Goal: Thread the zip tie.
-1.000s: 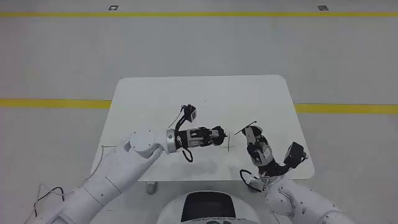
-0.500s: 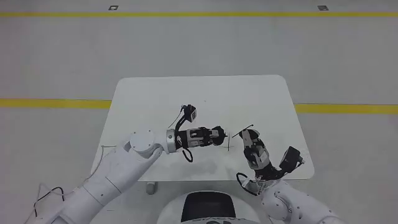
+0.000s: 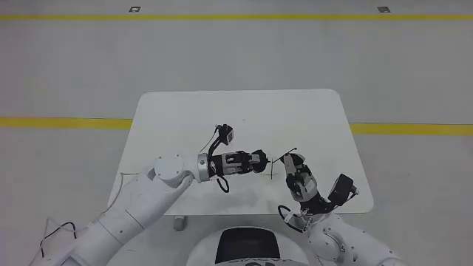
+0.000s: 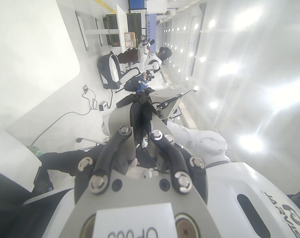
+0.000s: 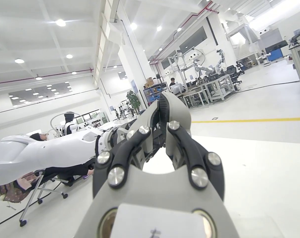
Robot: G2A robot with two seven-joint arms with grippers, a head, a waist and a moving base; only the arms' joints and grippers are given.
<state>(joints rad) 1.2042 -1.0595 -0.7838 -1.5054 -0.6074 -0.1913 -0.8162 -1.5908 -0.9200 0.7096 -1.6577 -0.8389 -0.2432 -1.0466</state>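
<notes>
in the top view, just below the frame's centre, the left gripper (image 3: 263,161) and the right gripper (image 3: 285,160) meet tip to tip, close but apart, over the near part of the white table (image 3: 222,114). each has its fingers pressed together. the thin black zip tie (image 3: 288,152) sits between them, pinched at both sets of tips, one stretch slanting toward the upper right.

Lighting is bright and diffuse. Ceiling lamps (image 5: 60,22) high above the table (image 3: 310,111) supply it. The table top is evenly lit, with soft shading. In the left wrist view the lamps flare into broad white glare. Both wrist views bend straight lines at their edges.
</notes>
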